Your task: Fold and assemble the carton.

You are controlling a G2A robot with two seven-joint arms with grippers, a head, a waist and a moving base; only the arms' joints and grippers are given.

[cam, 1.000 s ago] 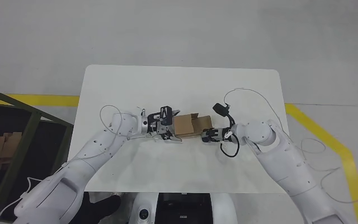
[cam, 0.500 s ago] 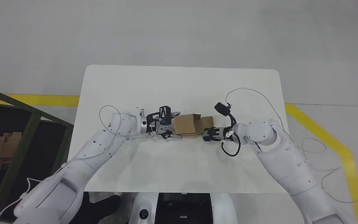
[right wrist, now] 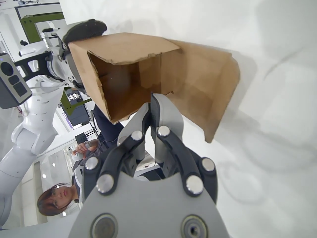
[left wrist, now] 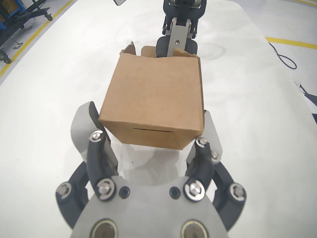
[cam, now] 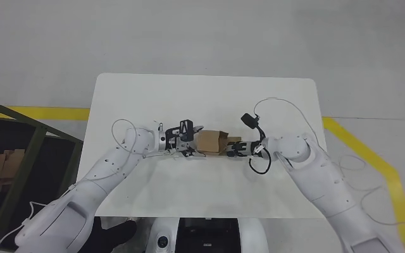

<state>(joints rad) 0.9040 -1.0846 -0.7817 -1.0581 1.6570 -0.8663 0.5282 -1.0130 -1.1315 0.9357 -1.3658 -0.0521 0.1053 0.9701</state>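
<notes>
The small brown corrugated-cardboard carton [left wrist: 153, 95] lies on its side on the white tabletop [cam: 158, 101], between the two sets of fingers. The left fingers [left wrist: 80, 125] are spread wide and clasp its closed end, one pad against each side wall. The right fingers [right wrist: 168, 115] are pressed nearly together. Their tips are at the open mouth, the end away from the left fingers, and a loose flap [right wrist: 210, 87] splays outward just beside them. I cannot tell whether a board edge is pinched between them. The carton looks light and hollow. It seems stiff along its creases but easily dented on the panels, and its ragged mouth edges could tear. The side walls near the closed end look like the soundest hold, and the flap is best pushed close to its fold line.
</notes>
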